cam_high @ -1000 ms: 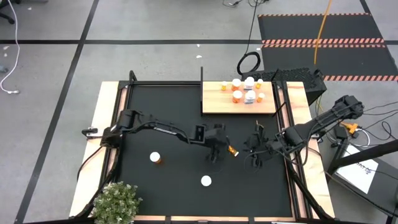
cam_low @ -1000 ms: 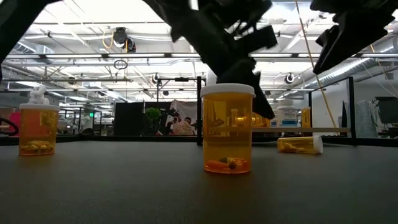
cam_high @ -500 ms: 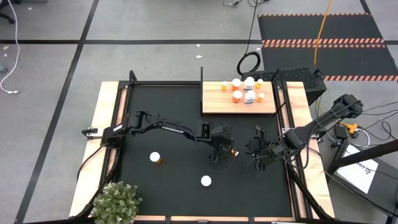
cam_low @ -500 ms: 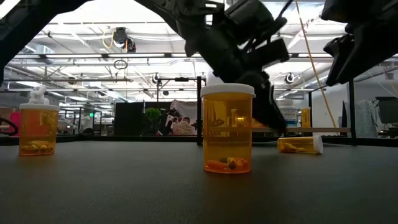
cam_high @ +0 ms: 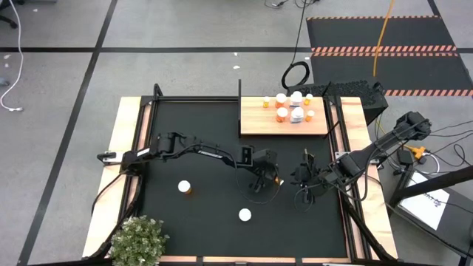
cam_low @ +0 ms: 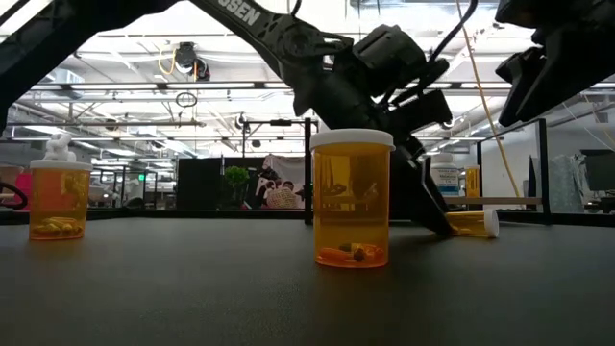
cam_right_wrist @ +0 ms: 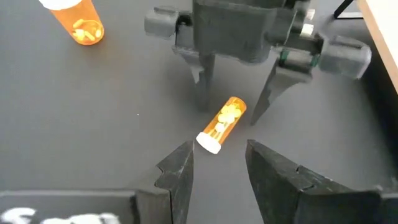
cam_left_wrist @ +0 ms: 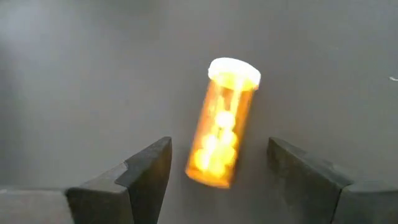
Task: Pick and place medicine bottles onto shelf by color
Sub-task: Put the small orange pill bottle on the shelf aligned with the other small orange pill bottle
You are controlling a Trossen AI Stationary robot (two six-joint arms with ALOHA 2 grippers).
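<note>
Fallen bottle (cam_left_wrist: pixel 221 127) betw. open left claw (cam_left_wrist: pixel 217 171) fingers

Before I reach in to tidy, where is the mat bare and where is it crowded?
Bare: the mat left of the shelf, behind the left arm. Crowded: mid-mat, where the left gripper straddles the lying bottle with the right gripper close by. The shelf's right half is packed with bottles.

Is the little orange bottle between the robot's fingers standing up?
No, the small orange bottle with a white cap lies on its side on the black mat, between the open left gripper fingers.
</note>
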